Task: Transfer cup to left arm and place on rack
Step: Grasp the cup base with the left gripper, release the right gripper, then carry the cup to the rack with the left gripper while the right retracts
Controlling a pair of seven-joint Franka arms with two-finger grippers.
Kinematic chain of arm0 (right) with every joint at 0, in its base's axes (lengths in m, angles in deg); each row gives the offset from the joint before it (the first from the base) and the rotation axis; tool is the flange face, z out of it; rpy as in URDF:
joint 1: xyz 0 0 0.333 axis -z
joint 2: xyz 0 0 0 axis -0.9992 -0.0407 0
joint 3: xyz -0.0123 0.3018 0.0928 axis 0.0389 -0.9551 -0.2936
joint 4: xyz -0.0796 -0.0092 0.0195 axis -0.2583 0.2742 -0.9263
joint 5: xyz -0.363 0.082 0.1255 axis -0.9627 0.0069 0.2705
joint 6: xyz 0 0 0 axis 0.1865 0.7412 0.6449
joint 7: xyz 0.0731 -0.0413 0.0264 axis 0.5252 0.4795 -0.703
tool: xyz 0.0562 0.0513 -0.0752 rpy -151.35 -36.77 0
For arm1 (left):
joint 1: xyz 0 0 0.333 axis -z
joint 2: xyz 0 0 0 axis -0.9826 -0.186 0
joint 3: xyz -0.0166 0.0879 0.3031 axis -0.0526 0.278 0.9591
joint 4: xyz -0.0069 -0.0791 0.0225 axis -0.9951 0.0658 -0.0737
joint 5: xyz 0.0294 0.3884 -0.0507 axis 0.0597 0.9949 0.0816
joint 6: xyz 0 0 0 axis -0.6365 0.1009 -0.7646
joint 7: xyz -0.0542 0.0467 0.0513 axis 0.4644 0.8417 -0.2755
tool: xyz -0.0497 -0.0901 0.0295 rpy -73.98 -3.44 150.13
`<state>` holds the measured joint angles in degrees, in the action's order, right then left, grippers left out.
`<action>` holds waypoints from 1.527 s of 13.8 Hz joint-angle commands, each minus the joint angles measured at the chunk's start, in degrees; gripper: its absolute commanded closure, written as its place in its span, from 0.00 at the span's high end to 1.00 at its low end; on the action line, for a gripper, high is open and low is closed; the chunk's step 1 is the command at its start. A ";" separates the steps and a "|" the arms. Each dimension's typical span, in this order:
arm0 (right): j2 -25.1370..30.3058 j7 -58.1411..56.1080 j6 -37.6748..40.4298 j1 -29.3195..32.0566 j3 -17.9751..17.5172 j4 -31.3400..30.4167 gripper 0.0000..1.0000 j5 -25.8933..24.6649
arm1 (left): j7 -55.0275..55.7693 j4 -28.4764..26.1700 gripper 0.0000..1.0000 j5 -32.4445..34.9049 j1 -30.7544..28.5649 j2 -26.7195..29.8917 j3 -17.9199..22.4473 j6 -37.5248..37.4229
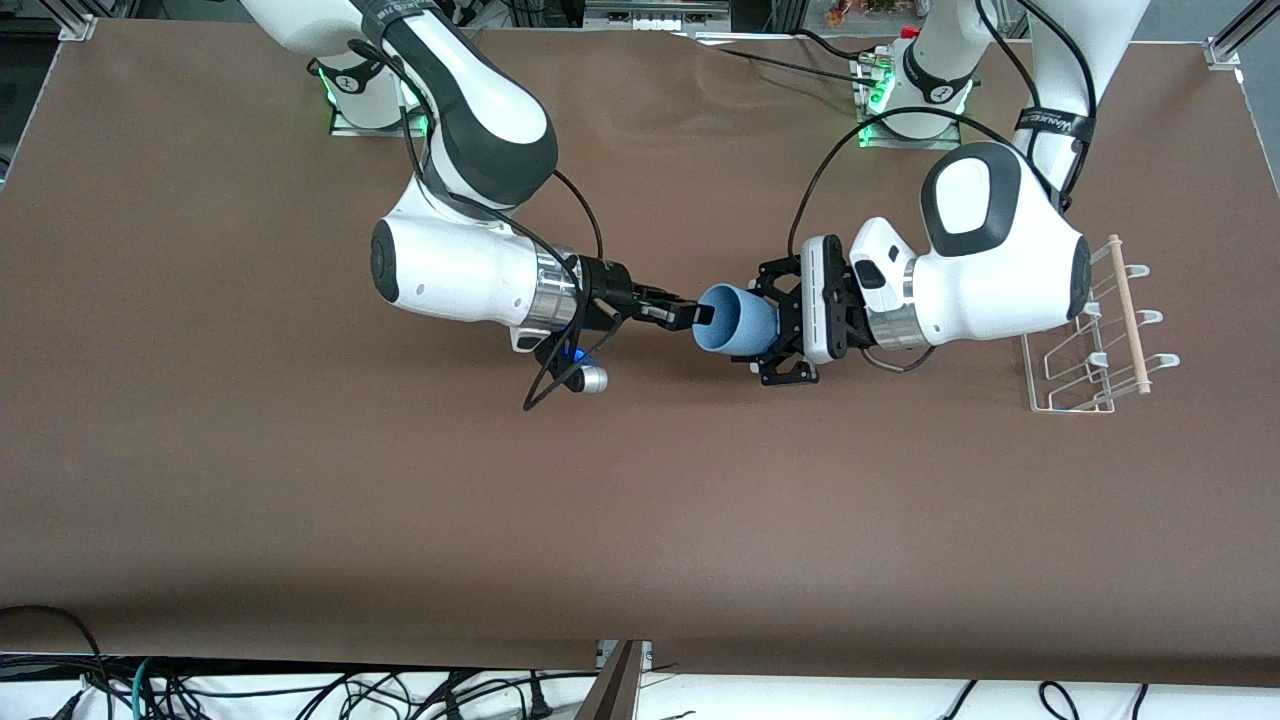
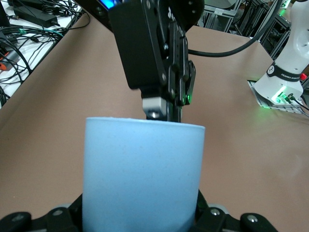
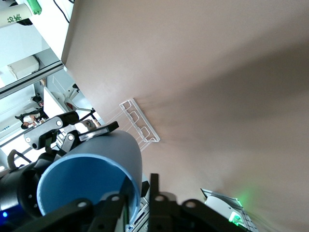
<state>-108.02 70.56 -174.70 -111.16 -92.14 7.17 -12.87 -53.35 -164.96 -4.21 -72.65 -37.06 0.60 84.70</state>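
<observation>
The light-blue cup [image 1: 735,320] lies on its side in the air over the middle of the table, between both grippers. My left gripper [image 1: 778,325] is shut on the cup's base end, one finger on each side; the cup fills the left wrist view [image 2: 142,174]. My right gripper [image 1: 695,315] is at the cup's mouth, one finger inside the rim and one outside. In the right wrist view the cup [image 3: 82,183] shows a gap between its wall and the outer finger, so the right gripper [image 3: 137,191] is open. The white wire rack [image 1: 1130,320] with its wooden dowel stands at the left arm's end of the table, beside the left arm's wrist.
The rack also shows in the right wrist view [image 3: 137,123]. The arm bases [image 1: 905,95] stand along the table's edge farthest from the front camera. Cables [image 1: 300,690] hang below the nearest edge. The brown table [image 1: 640,520] spreads wide under the grippers.
</observation>
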 commanded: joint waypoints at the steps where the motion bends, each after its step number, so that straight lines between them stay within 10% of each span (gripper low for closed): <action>1: -0.86 -0.57 0.46 0.64 0.00 2.35 1.00 0.28 | -0.72 -0.77 0.00 1.46 -1.96 1.55 0.34 -3.45; 6: -0.24 -0.48 7.29 5.72 0.27 3.76 1.00 -2.70 | 10.41 -0.33 0.00 19.43 -4.78 1.64 0.43 -10.47; 11: 2.30 -4.50 22.67 12.93 0.62 3.33 1.00 -25.87 | 28.00 3.09 0.00 52.11 -4.17 2.25 -0.35 -23.74; 21: 16.36 -31.48 27.98 21.90 7.82 -10.29 1.00 -51.39 | 46.55 -0.05 0.00 101.54 0.68 -3.02 -0.10 -49.16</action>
<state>-96.52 43.20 -146.59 -90.83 -84.07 1.77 -61.29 -9.20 -163.29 91.43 -71.33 -37.99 -0.02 37.89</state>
